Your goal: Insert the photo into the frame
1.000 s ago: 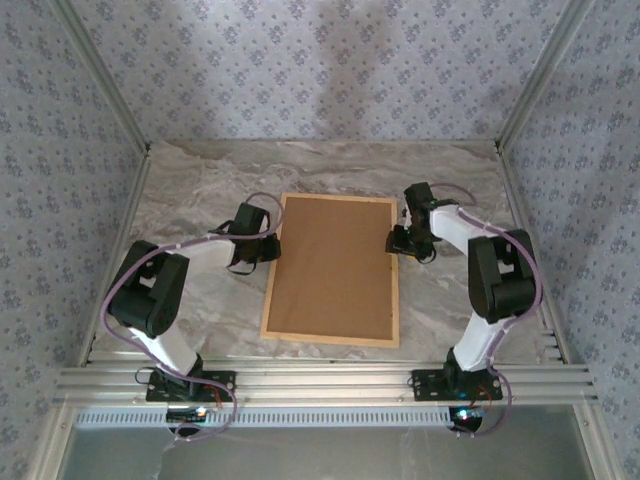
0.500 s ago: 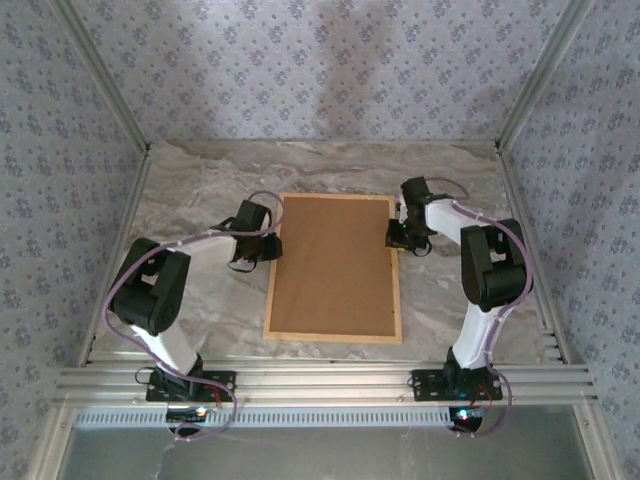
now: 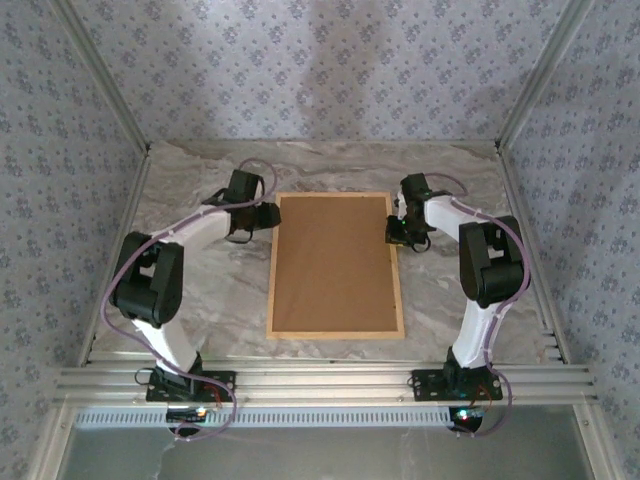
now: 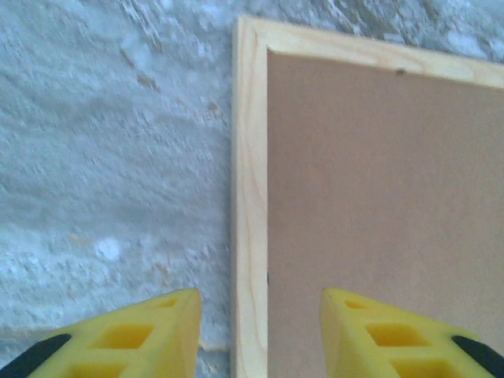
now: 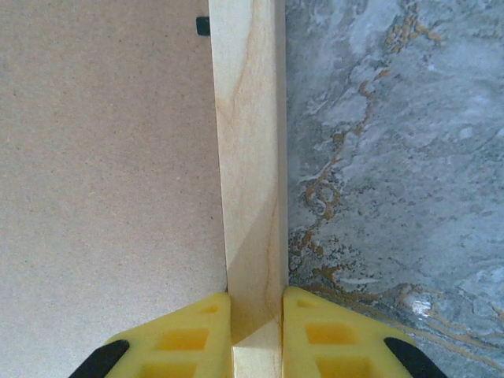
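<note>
The frame lies flat on the marble tabletop between the two arms. Its back faces up, so the brown backing board fills it from rail to rail. Its long sides run from near to far, almost square with the tabletop's edges.

The left gripper sits at the frame's left rail, close to the far left corner. In the left wrist view its jaws stand open astride that rail. One yellow finger is over bare marble and the other over the backing board, each with a clear gap to the wood.

The right gripper is on the right rail, toward the far end. In the right wrist view its jaws are closed on the rail, with a yellow pad pressed to the inner face and the other to the outer face of the light wood strip. A small black tab sits at the rail's inner edge further along.

Bare marble runs along both long sides of the frame, wider on the left than on the right. A band of bare marble separates the far rail from the wallpapered back wall. A narrower strip lies between the near rail and the aluminium mounting rails that carry the arm bases.
</note>
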Action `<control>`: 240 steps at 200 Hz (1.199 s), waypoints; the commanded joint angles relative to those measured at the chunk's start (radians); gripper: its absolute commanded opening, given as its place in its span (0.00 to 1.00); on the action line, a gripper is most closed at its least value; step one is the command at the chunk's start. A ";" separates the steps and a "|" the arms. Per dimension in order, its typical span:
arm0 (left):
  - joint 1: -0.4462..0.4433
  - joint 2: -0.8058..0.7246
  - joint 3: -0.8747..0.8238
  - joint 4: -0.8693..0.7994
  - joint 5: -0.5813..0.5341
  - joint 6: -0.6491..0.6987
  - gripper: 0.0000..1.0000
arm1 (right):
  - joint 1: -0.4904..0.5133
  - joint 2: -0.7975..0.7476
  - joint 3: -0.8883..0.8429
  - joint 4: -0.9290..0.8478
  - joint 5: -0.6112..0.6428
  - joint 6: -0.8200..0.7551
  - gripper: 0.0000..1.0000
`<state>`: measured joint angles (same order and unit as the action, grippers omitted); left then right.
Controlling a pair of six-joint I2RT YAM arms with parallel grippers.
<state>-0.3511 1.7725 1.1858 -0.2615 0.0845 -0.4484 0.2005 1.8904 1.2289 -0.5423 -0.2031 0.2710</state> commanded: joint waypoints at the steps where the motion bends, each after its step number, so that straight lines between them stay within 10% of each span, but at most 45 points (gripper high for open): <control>1: 0.013 0.059 0.063 -0.079 -0.005 0.029 0.41 | -0.019 0.041 0.015 0.026 0.019 -0.022 0.19; 240: -0.025 0.242 0.137 -0.165 0.060 0.054 0.30 | -0.032 0.040 -0.004 0.053 -0.009 -0.018 0.20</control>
<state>-0.3611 1.9804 1.3422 -0.4160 0.1375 -0.4080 0.1780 1.9011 1.2312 -0.5007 -0.2363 0.2676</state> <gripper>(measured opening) 0.299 0.198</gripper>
